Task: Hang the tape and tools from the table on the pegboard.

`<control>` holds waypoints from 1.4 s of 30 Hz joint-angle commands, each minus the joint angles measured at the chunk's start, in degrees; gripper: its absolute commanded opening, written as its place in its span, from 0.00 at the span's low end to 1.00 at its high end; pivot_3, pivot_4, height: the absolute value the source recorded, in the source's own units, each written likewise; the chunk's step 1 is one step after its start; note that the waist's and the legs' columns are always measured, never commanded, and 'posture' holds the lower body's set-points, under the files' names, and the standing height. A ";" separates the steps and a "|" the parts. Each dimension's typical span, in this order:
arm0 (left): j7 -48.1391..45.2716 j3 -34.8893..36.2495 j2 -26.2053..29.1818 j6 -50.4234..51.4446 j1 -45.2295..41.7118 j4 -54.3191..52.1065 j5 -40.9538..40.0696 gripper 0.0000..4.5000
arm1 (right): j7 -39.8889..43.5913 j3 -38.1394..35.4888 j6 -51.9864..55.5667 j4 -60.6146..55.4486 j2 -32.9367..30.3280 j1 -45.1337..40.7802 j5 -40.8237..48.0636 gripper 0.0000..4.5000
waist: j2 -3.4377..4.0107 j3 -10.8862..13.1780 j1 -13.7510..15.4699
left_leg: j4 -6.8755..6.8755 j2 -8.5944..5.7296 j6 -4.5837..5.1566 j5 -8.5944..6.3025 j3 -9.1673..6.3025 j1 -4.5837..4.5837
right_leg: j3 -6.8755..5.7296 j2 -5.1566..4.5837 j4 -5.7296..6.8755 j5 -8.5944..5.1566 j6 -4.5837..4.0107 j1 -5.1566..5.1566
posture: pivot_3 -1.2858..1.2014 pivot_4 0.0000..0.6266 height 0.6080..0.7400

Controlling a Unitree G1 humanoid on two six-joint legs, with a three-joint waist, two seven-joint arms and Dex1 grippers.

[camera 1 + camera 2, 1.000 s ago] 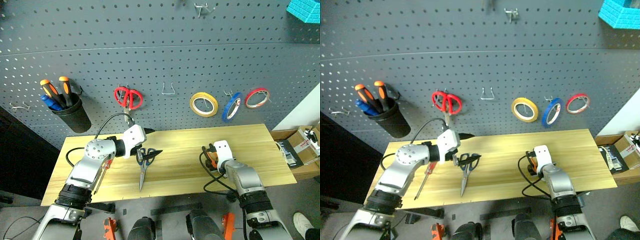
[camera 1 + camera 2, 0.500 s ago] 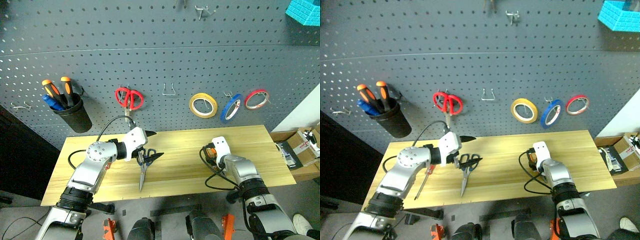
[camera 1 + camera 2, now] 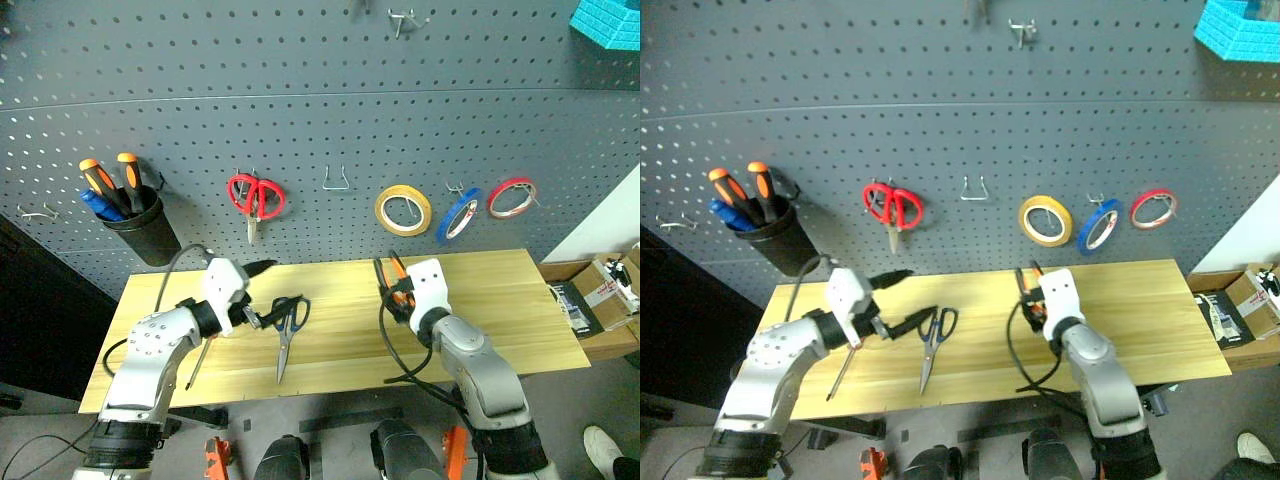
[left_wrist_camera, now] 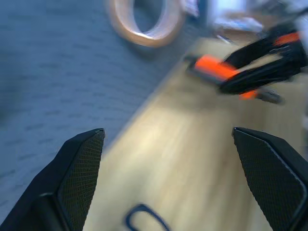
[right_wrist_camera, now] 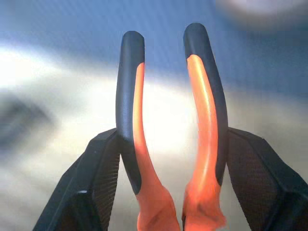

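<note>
My right gripper [image 3: 393, 290] is shut on the orange-and-black pliers [image 5: 202, 96], held above the middle of the table [image 3: 500, 300]; their two handles stick out past the fingers [image 5: 98, 178]. Long dark-handled scissors [image 3: 285, 330] lie flat on the table. Just left of their handles, my left gripper [image 3: 262, 293] stands open and empty. A slim red-handled screwdriver [image 3: 846, 362] lies under my left forearm. The blue tape [image 3: 456, 214] hangs on a hook of the pegboard [image 3: 320, 120], between a yellow roll [image 3: 403, 210] and a red roll [image 3: 512, 197].
Red-handled scissors [image 3: 255, 195] hang on the board beside an empty wire hook [image 3: 337, 180]. A black cup [image 3: 145, 228] with orange-handled screwdrivers is mounted at the left. More hooks [image 3: 405, 18] sit higher up. Cardboard boxes [image 3: 610, 285] stand past the table's right end.
My right gripper closed on the pliers, lifted them off the table and carried them left. My left gripper drew back to the left, away from the scissors, still open.
</note>
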 commanded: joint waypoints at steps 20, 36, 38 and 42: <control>5.31 0.83 0.42 8.02 -1.18 -11.34 -5.09 1.00 | -7.80 -7.39 -35.93 36.38 9.21 -48.06 0.57 0.66 | -0.07 -0.04 1.26 | -0.08 -0.01 -0.03 0.02 0.19 -0.13 | 0.07 0.01 -0.01 0.13 -0.08 -0.33 | 0.50 0.25 1.00; 7.66 -1.56 -1.38 7.40 -5.37 -10.84 -4.14 1.00 | -16.16 -5.12 -56.79 61.71 11.01 -49.80 -7.18 0.66 | -0.07 -0.04 1.47 | -0.06 0.00 -0.03 0.02 0.26 -0.09 | 0.13 0.02 0.08 0.14 -0.09 -0.33 | 0.52 0.26 1.00; 7.74 -1.70 -1.65 7.21 -5.75 -10.58 -3.94 1.00 | -17.65 -5.23 -59.38 64.98 10.87 -49.94 -8.13 0.66 | -0.07 -0.04 1.49 | -0.05 -0.01 -0.03 0.03 0.27 -0.09 | 0.13 0.02 0.09 0.15 -0.10 -0.33 | 0.52 0.26 1.00; 8.09 -2.11 -2.29 6.87 -6.48 -10.24 -3.40 1.00 | -20.21 -4.66 -63.19 70.07 10.70 -49.73 -10.14 0.66 | -0.07 -0.04 1.51 | -0.05 -0.01 -0.04 0.03 0.28 -0.09 | 0.14 0.02 0.11 0.15 -0.10 -0.34 | 0.52 0.25 1.00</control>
